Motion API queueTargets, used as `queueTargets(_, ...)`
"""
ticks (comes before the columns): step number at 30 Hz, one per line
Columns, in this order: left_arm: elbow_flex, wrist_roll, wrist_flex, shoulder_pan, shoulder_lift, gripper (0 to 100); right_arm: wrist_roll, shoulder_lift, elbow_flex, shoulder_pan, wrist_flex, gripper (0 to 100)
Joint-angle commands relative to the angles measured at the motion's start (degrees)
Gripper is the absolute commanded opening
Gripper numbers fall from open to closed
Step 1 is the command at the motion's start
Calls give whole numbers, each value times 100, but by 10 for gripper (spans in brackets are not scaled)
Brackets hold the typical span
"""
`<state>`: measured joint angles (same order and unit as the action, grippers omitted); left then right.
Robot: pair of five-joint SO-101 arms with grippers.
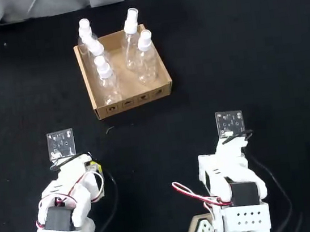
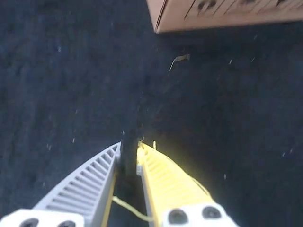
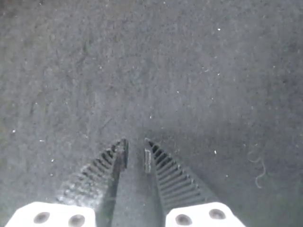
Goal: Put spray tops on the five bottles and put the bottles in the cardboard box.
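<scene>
My left gripper (image 2: 129, 145) hangs low over the black cloth surface (image 2: 66, 75), its grey finger and its yellow finger nearly together at the tips with nothing between them. My right gripper (image 3: 135, 153) sits beside it, well apart. Its two dark ribbed fingers are drawn nearly together, with a thin slit left at the tips, and it holds nothing.

Just ahead of my left gripper a small pale scrap (image 2: 180, 58) lies on the cloth. Past it stands the cardboard box (image 1: 133, 100), shallow, square and open-topped, turned slightly askew, with small dark marks printed along its near wall.

All five bottles are inside the box. They are clear plastic, slim and rounded at the shoulder, and each has a white spray top. Three crowd along my left side of the box: the nearest bottle (image 1: 108, 83), a middle bottle (image 1: 96, 50) and the far corner bottle (image 1: 84, 38). Two are on my right side, a nearer bottle (image 1: 146, 63) and a farther bottle (image 1: 131, 42). I cannot tell whether they stand straight or lean.
</scene>
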<state>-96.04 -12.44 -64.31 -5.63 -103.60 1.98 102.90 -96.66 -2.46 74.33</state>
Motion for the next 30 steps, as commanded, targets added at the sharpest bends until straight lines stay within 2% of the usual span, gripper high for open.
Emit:
queueTargets(1,-136,53,-202,-4,-79,51,18,567,22,105,35,11)
queueTargets(7,-136,765,-237,-4,-79,51,18,567,22,105,35,11)
queueTargets(12,-136,800,-686,4,-79,53,18,567,22,105,35,11)
queueTargets(30,-136,765,-756,-31,-79,52,18,567,22,105,35,11)
